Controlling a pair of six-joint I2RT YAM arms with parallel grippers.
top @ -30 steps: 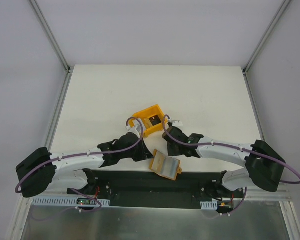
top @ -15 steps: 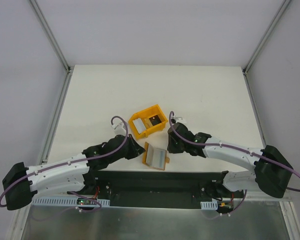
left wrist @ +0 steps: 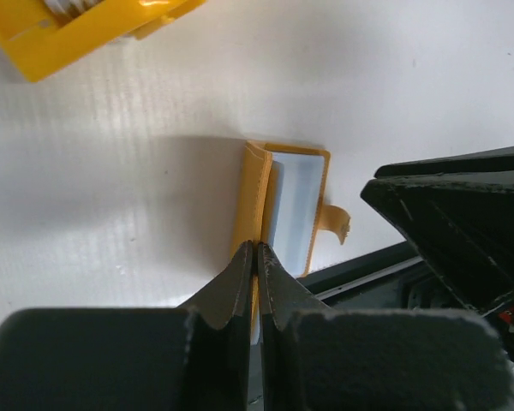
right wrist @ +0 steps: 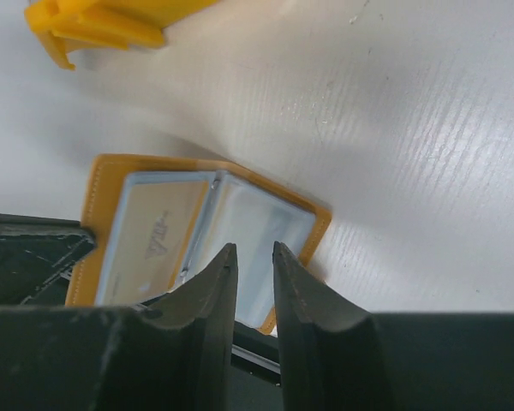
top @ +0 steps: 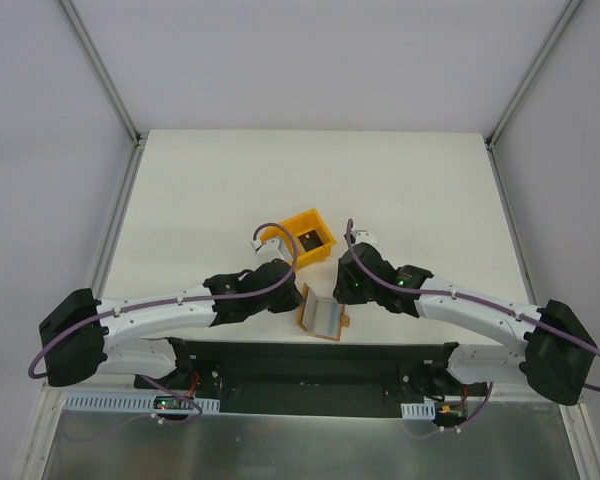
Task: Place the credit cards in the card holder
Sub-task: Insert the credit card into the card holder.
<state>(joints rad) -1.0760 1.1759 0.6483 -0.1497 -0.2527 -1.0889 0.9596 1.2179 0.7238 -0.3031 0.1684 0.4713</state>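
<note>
Since half a second ago the left arm [top: 170, 315] has swung inward; stretched low, its jaws pinch the upright left flap of the small orange-tan leather folding card holder [top: 325, 318]. It lies half open near the front edge of the white worktop [top: 210, 200], tab pointing right. The right arm [top: 470, 305] holds its jaws barely parted and empty over the grey inside.

We find the card holder [top: 320, 315] lying at the near edge of the table [top: 200, 190]. The bin [top: 310, 216] sits just behind it, the left gripper [top: 292, 303] is at its left edge, and the right gripper [top: 338, 292] is over its right side.
</note>
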